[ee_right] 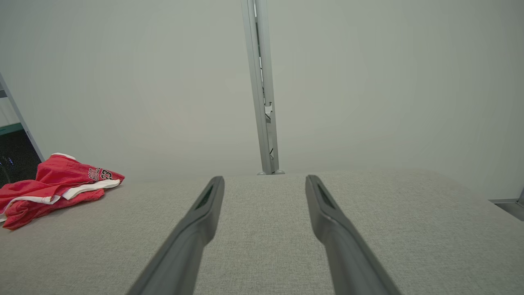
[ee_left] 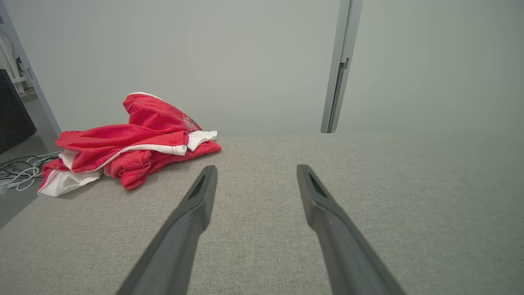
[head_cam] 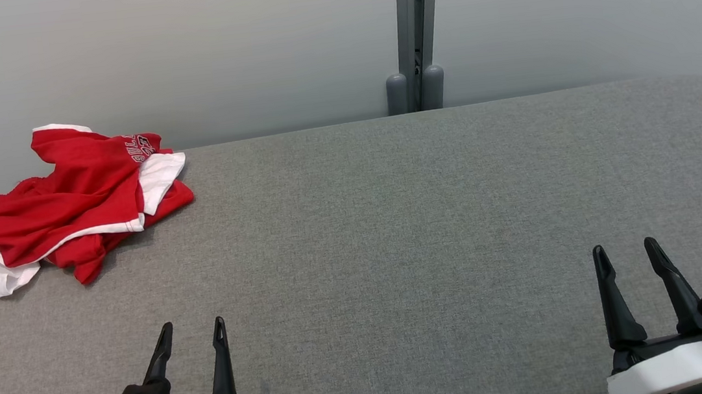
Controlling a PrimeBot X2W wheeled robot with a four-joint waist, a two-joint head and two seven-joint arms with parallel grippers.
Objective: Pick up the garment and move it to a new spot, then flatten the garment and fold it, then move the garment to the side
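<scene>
A: Garment (head_cam: 64, 201), where do you see it?
B: You see it crumpled at the far left corner of the table (head_cam: 405, 217). Its long side runs slanted, from the left edge toward the far edge.
A: Which arm is nearer?
B: Your left gripper (head_cam: 193, 324). The garment lies ahead of it and a little to the left. Your right gripper (head_cam: 625, 248) is well apart, on the other side of the table.
A: And the jaws?
B: Both stand wide and hold nothing.
</scene>
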